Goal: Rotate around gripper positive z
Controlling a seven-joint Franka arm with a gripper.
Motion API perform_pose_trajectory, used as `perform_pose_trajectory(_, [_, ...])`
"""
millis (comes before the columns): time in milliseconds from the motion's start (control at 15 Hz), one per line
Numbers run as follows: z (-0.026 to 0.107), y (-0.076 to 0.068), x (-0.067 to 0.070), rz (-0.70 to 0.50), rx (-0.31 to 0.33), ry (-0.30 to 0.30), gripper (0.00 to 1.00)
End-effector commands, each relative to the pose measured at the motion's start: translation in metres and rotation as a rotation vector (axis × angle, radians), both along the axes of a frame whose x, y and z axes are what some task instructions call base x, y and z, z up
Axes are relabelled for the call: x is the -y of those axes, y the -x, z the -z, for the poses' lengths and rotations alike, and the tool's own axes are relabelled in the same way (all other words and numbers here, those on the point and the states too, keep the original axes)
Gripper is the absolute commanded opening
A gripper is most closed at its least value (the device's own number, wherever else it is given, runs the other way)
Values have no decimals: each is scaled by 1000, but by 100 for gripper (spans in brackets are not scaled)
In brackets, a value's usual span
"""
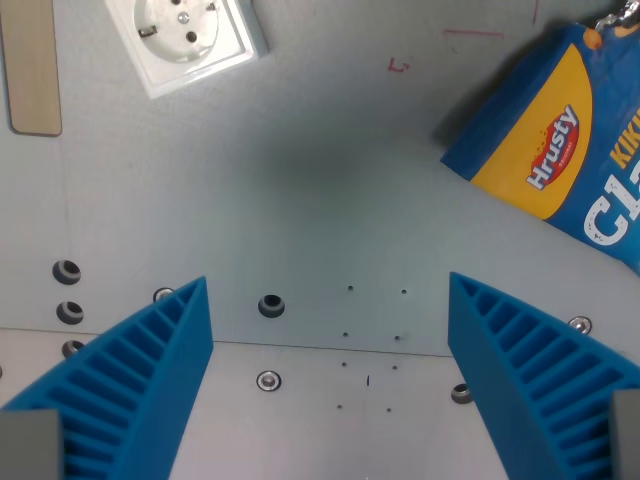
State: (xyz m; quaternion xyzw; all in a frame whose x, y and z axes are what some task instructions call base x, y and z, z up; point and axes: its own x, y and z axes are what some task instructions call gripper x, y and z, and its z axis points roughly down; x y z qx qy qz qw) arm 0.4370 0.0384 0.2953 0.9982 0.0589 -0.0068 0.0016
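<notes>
My gripper [330, 300] stands open above the grey table, its two blue ribbed fingers [150, 370] rising from the bottom corners of the wrist view. Nothing lies between them but bare grey surface with small holes. A blue and yellow snack bag [560, 140] marked "Hrusty" lies tilted at the wrist view's upper right, well apart from the fingers. A white wall socket [185, 35] sits at the upper left.
A beige wooden strip [30, 65] runs along the top left edge. Several screw holes and bolts [270, 305] dot the grey plate near the fingers. A seam [330, 348] crosses the plate below the middle. Faint red marks [398, 66] show near the top.
</notes>
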Motion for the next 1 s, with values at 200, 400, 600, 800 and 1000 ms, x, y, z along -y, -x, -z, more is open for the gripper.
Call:
perform_pose_trajectory(200, [-3, 0, 0, 40, 7, 0, 100])
perform_pose_trajectory(400, [-3, 0, 0, 80, 8, 0, 100])
perform_pose_trajectory(600, [-3, 0, 0, 120, 8, 1, 100])
perform_pose_trajectory(800, [-3, 0, 0, 160, 8, 1, 100])
perform_pose_trajectory(1000, [-3, 0, 0, 200, 8, 2, 100])
